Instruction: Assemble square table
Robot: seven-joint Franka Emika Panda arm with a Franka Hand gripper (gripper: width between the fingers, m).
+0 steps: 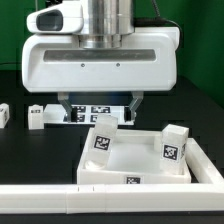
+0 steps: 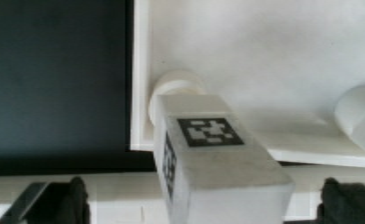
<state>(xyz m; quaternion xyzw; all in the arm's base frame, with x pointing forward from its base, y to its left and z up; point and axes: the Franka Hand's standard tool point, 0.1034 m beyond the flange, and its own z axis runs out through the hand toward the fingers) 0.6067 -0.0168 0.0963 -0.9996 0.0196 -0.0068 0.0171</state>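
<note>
1. The hand [image 1: 99, 103] hangs above the far corner of the tabletop [image 1: 140, 160] with its jaws spread wide, though not fully. It holds nothing.
2. In the wrist view a leg [image 2: 205, 140] stands between the two fingers [image 2: 54, 200] with a gap on each side, so there is no contact. My guess is that the hand is lined up over this leg so the fingers can close on its flat sides.
3. The tabletop lies near the middle of the counter [image 1: 20, 150] with its raised rim and corner holes facing up. This way the legs can be set in from above.
4. The leg rises from a round socket [image 2: 175, 82] at the tabletop's corner. Whether it is fully seated I cannot tell.
5. A second leg [image 1: 175, 145] stands upright in the corner at the exterior view's right.
6. The tabletop's near edge rests against the long white bar [image 1: 60, 198]. That probably keeps it from sliding or turning while a leg is twisted in.
7. A loose leg [image 1: 40, 117] waits on the counter at the exterior view's left, well apart from the tabletop. It is within reach but out of the way.
8. The marker board [image 1: 95, 110] lies flat behind the tabletop.
9. With two legs standing, the job looks about half done.
</note>
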